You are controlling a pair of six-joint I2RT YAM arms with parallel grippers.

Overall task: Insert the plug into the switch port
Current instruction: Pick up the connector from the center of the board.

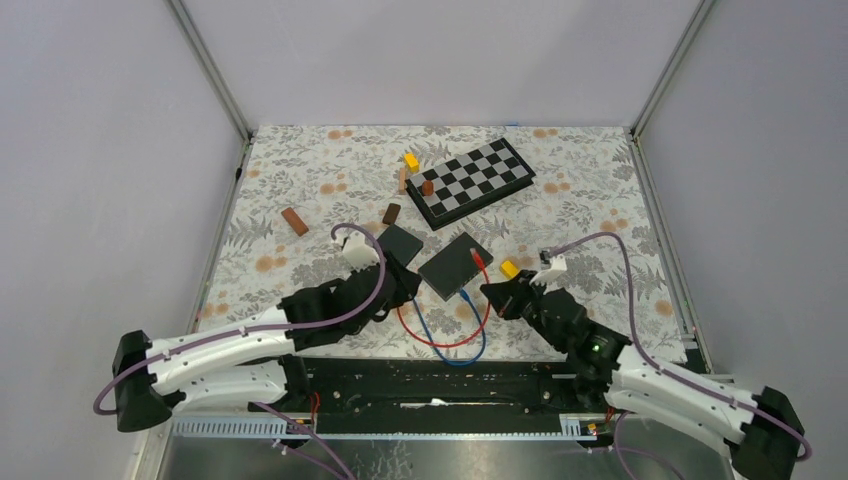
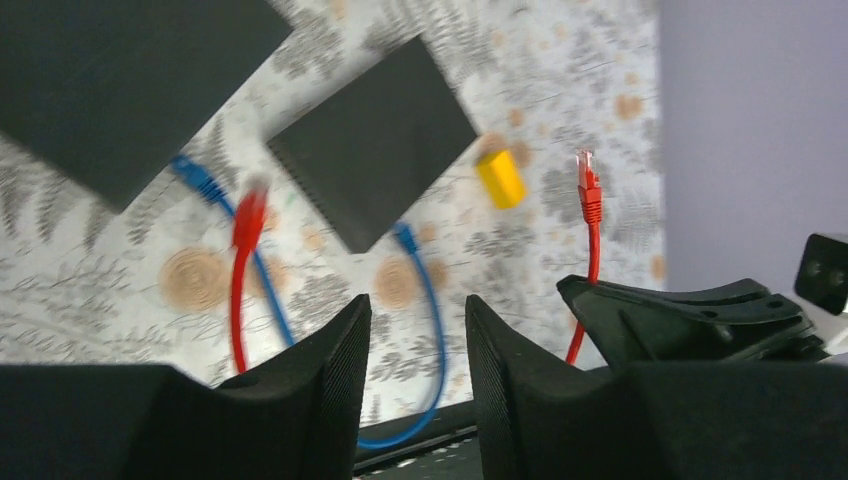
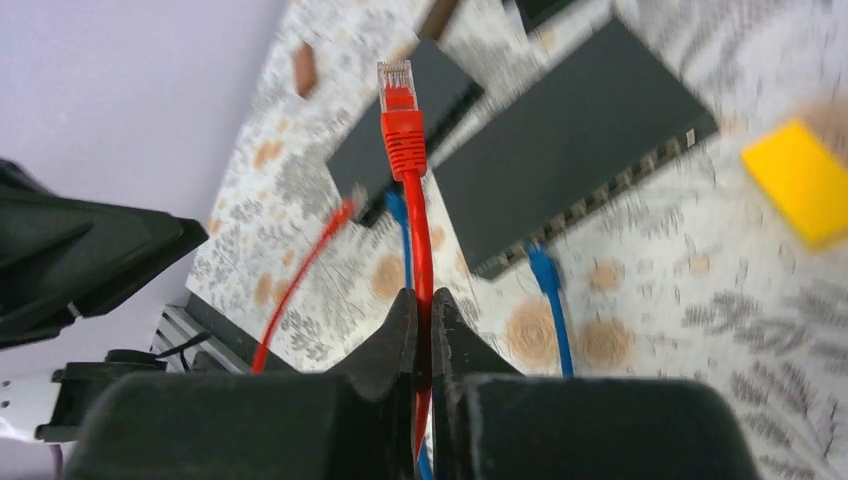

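The plug [image 3: 397, 95] is light, and its clear tip looks brittle, so don't pinch it there. It stands free above your right gripper [image 3: 424, 320], off the table and over the right part of the switch [image 3: 575, 140]. The red cable [image 3: 421, 220] behind it is soft and springy. I judge it will buckle if you push from far back, so a hold close under the red boot should steer best. Your right jaws are clamped on the red cable a little below that boot. Your left gripper [image 2: 414, 335] stands partly open with nothing between its fingers, near the switch. A blue cable [image 3: 548, 290] meets the port row.
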